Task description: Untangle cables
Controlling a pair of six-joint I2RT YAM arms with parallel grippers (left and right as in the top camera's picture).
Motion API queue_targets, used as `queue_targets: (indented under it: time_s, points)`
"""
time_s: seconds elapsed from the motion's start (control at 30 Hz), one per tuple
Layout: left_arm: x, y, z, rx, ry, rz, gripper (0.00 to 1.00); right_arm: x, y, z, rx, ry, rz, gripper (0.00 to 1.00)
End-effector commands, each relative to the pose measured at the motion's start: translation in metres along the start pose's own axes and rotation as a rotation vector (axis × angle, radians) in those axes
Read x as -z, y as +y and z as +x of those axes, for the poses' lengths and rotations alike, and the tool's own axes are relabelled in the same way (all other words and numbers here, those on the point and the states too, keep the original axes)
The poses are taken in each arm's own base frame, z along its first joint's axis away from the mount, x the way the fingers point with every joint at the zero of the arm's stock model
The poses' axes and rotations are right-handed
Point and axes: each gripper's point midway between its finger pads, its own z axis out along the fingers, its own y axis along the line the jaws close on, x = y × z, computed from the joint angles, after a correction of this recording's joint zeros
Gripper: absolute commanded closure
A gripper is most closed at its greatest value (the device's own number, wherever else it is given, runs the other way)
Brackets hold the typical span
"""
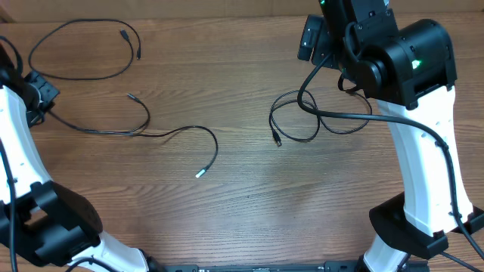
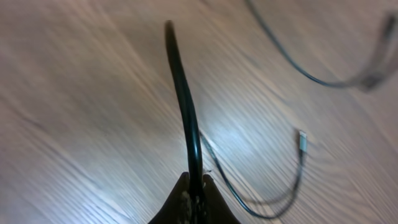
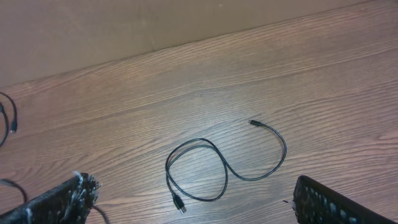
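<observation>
**Q:** Briefly, how were the cables [image 3: 285, 149] rated?

**A:** Light, limp; spread over the worktop [image 1: 242, 196]. One was pinched by the left fingers [image 2: 174, 202]; right fingers [image 3: 336, 202] were parted. Mid-cord grasps were advised.

A robotics lab bench is indicated: a left arm [image 1: 19, 159] and right arm [image 1: 420, 159] are mounted at a bare wood-grain table [image 1: 249, 204], where only loose cables [image 3: 178, 202] are laid out below a plain wall [image 3: 124, 25]

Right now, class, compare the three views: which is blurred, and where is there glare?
Left wrist view: motion-blurred, grain smeared, white glare on the wooden table beside the thin black cable in the left fingers. Overhead and right wrist views: sharp; the looped black cord reads crisply.
</observation>
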Motion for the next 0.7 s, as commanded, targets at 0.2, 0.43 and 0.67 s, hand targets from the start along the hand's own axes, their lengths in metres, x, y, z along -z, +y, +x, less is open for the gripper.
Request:
queue_targets:
  time_s: [0.2, 0.43, 0.67]
  points:
    - [-0.010, 0.085, -0.048, 0.231, -0.167, -0.249, 0.96, 0.003, -0.003, -0.002, 0.000, -0.013, 0.004, 0.00]
    - [-0.015, 0.105, -0.070, 0.217, -0.230, -0.254, 0.96, 0.003, -0.003, -0.002, 0.000, -0.013, 0.004, 0.00]
    - [-0.034, 0.106, -0.073, 0.169, -0.210, -0.256, 0.70, 0.003, -0.003, -0.002, 0.000, -0.012, 0.004, 0.00]
